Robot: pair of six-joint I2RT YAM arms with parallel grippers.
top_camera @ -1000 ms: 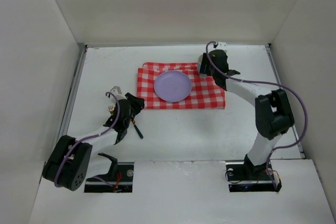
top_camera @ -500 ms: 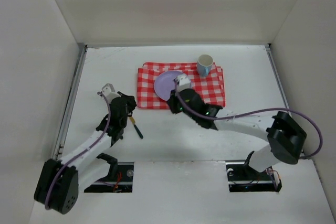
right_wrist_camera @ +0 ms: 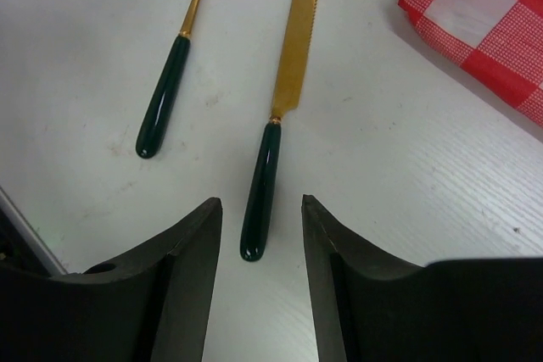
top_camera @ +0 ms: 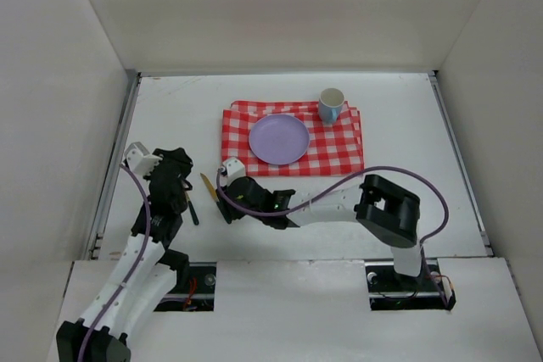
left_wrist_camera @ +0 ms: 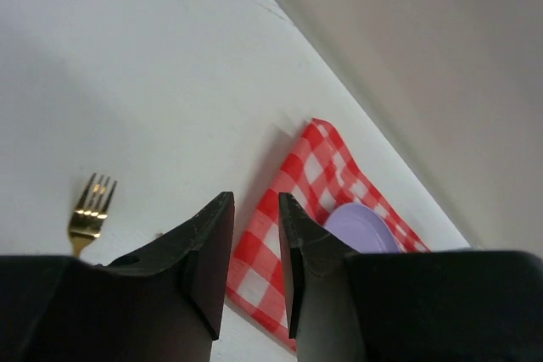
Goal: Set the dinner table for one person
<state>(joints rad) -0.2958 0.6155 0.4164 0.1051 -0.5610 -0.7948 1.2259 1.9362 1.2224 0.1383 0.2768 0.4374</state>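
So the dinner table (top_camera: 170,116) is the big white slab filling the floor of the white-walled box, and everything else sits on it. Starting at the left, the left gripper (left_wrist_camera: 254,201) hangs over the near-left part of the table, aimed toward the cloth. Its wrist view shows the two black fingers with only a narrow gap between them and nothing in that gap, so it's slightly apart and holding zilch. Just to its right a fork (right_wrist_camera: 168,82) lies flat on the bare table, gold tines and dark green handle. Right beside that is the knife (right_wrist_camera: 287,91), same gold-and-green look, roughly parallel to the fork, with the serrated blade pointing toward the far side. The right arm is stretched way across to the left-centre of the table, and the right gripper (right_wrist_camera: 260,205) sits low over the knife's handle end. Its jaws are apart, one finger on each side of the green handle, with a sliver of white table showing on both sides, so it's straddling the handle, not pinching it. Further right and farther back is the red-and-white checked cloth (top_camera: 339,146), its near-left corner close to the knife tip but not touching. A lilac plate (top_camera: 278,139) sits in the middle of the cloth, and a light blue cup (top_camera: 331,106) stands upright at the cloth's far right.
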